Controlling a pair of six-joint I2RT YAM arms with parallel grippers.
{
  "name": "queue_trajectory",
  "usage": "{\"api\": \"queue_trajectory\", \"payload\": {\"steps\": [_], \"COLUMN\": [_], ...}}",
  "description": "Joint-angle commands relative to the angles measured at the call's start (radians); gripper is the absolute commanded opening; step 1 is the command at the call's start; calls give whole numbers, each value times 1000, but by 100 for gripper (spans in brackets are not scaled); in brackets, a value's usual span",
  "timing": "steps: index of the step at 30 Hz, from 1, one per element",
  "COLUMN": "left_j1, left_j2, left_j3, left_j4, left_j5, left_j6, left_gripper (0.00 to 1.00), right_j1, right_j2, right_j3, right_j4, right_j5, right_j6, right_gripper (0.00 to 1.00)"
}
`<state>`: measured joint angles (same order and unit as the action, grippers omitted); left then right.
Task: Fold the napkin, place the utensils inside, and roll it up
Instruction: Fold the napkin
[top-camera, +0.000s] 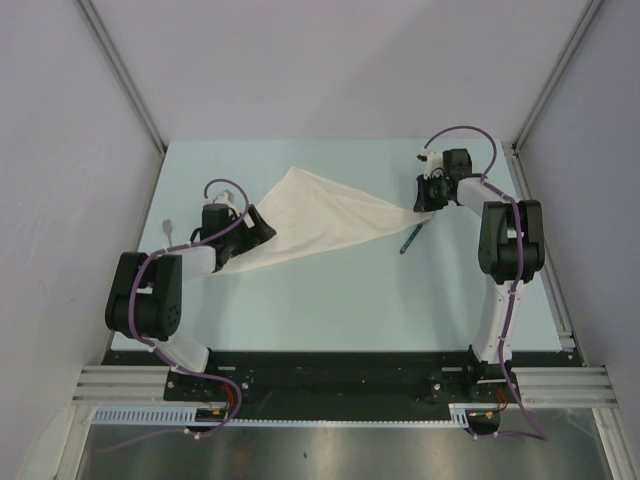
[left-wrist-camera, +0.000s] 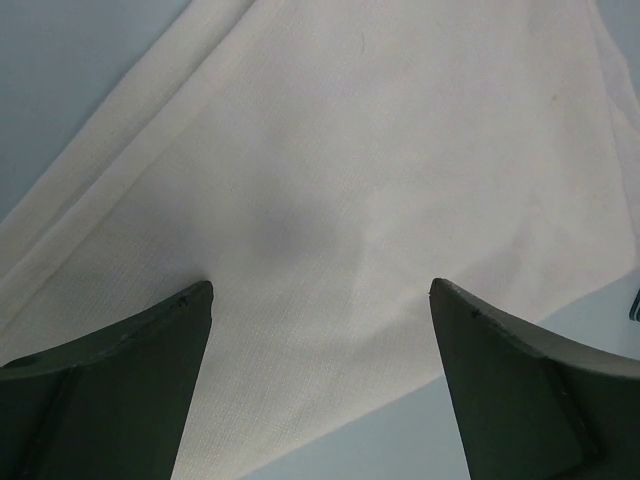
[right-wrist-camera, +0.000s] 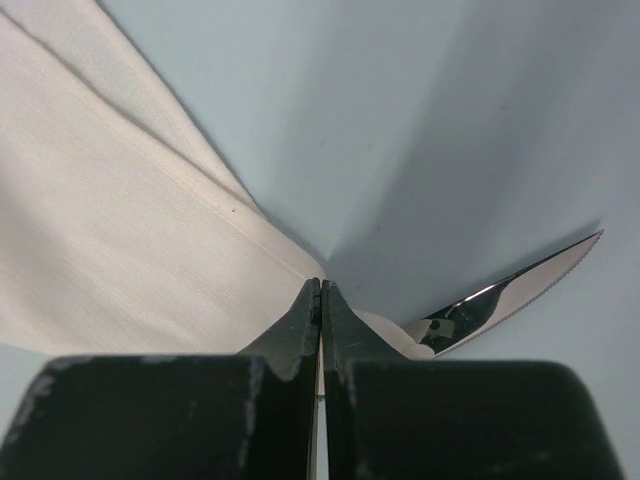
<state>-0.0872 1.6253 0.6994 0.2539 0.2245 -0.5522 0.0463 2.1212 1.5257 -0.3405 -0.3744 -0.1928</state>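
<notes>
On table (top-camera: 300, 300), centre: napkin (top-camera: 320, 215), pulled out in long triangle. Right gripper (right-wrist-camera: 320, 290) clenched on one corner, probably to draw fold over. Left gripper (left-wrist-camera: 320, 285) released, jaws spread over cloth. Knife (top-camera: 411, 238) beside right gripper, not yet wrapped.

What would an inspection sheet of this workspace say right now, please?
Surface: pale blue table.
Job's things: white napkin drawn out between the two grippers; knife on the table beside its right tip.
Clutter: nothing seen.
Grippers: left gripper open over the napkin; right gripper shut on the napkin's tip.
Cables: purple cables looped clear of the napkin.
Surroundings: plain grey walls; metal rail at the near edge.
</notes>
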Motion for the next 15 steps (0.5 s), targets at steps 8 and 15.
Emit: {"api": "queue_trajectory", "payload": {"steps": [8, 15], "left_j1": [20, 20], "left_j2": [7, 4], "left_j3": [-34, -41], "left_j4": [-21, -18], "left_j5": [-13, -11], "left_j6": [-20, -31], "left_gripper": [96, 96], "right_j1": [-3, -5], "right_j2": [-133, -161], "right_j3": [-53, -88], "right_j4": [31, 35], "right_j5": [109, 193], "right_j6": [73, 101], "right_gripper": [0, 0]}}
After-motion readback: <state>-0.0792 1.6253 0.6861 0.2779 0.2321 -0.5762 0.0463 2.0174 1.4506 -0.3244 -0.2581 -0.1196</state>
